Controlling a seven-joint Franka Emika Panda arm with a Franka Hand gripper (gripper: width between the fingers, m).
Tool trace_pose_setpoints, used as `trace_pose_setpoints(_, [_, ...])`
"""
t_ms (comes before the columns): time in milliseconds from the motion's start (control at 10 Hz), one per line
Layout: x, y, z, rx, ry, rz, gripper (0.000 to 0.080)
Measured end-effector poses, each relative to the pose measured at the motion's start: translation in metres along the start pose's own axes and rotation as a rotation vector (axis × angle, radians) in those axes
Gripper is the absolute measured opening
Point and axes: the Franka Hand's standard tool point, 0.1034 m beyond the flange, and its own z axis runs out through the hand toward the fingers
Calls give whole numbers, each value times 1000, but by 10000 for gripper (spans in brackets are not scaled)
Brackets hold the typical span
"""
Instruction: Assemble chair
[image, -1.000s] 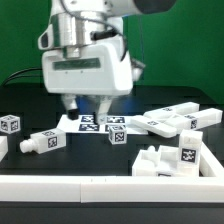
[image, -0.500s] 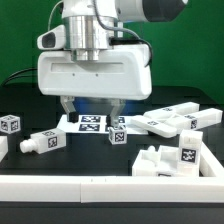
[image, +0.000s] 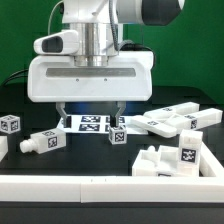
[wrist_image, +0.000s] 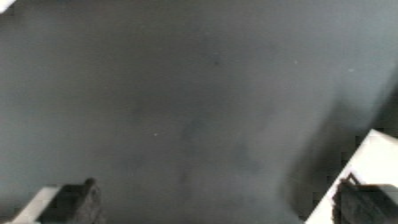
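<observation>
The chair lies as loose white tagged parts on the black table. A cube (image: 10, 124) and a peg (image: 42, 141) lie at the exterior view's left. A small cube (image: 118, 132) stands in the middle. Flat slabs (image: 165, 121) lie at the right, with a chunky block (image: 172, 158) in front of them. My gripper (image: 90, 113) hangs open and empty just above the table, in front of the marker board (image: 90, 123). The small cube is by one of my fingers (image: 117, 112). In the wrist view my gripper (wrist_image: 217, 205) is over bare black table, with nothing between the fingers.
A white raised rim (image: 100, 185) runs along the front of the table. A green backdrop stands behind. The arm's wide white hand hides the table's far middle. A white edge (wrist_image: 381, 150) shows at the side of the wrist view.
The fingers have stayed wide apart. The hand now fills more of the exterior view. The parts have not moved.
</observation>
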Motion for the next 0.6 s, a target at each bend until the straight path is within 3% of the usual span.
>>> trace_pose_setpoints(200, [-2,3,1,-4,-11,-147,649])
trace_pose_setpoints(400, [-24,7,8,50,-113,-523,649])
trace_pose_setpoints(600, [-28,11,8,42,-110,-631,649])
